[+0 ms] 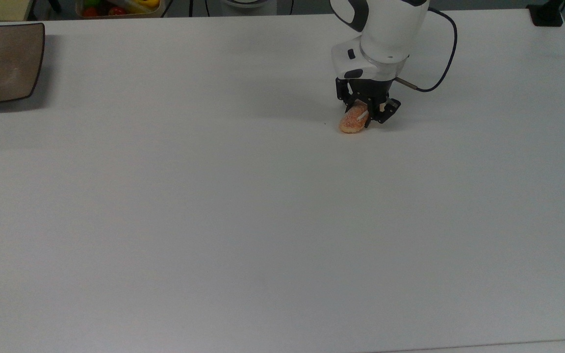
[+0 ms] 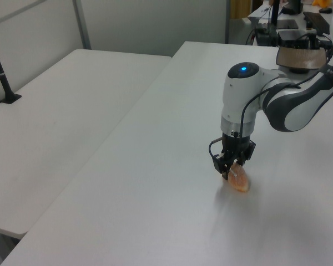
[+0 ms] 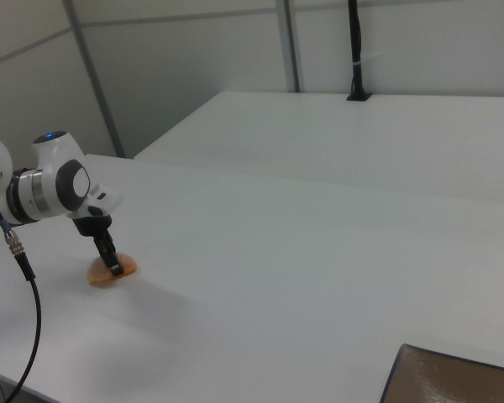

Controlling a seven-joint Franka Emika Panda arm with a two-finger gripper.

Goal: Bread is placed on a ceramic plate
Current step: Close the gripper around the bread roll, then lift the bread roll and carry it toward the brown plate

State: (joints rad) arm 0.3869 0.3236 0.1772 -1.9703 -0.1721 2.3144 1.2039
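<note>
The bread, a small sugared orange roll, lies on the white table toward the top view's upper right. My gripper is down over its upper end, a finger on each side, closed in against it. In the left view the gripper stands upright on the bread. The right view has the gripper low over the bread. The brown ceramic plate sits far off at the top view's upper left edge, also seen as the plate and plate.
A tray of coloured fruit sits beyond the table's far edge. A black clamp grips the top view's upper right corner. A second white table adjoins in the left view. A wide stretch of bare tabletop lies between bread and plate.
</note>
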